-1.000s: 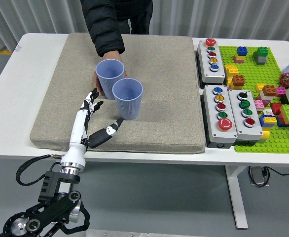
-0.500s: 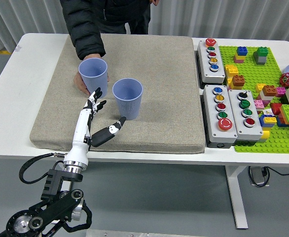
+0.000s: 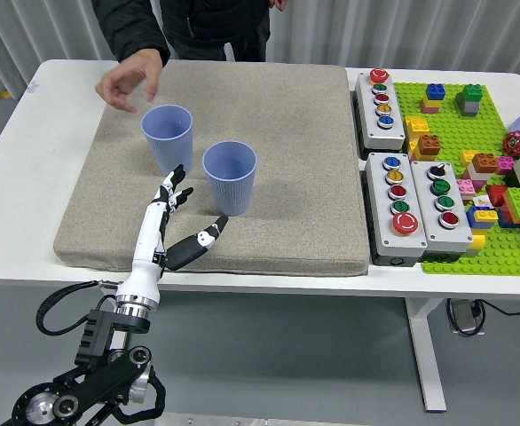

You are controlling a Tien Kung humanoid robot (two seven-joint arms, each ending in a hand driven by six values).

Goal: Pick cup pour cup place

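Two blue cups stand close together left of centre: the far cup (image 3: 168, 135) and the near cup (image 3: 230, 176), with only a narrow gap between them. The left hand (image 3: 177, 224) lies spread just below that gap. A person's hand (image 3: 131, 78) hovers at upper left, above the far cup. The grey mat (image 3: 304, 133) is bare toward centre and right. Button boxes (image 3: 400, 202) line the mat's right edge on the bench (image 3: 29, 160).

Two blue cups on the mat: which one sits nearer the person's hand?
The far-left cup, just below the person's hand. The other cup stands nearer the table's front edge, by the left hand's thumb.
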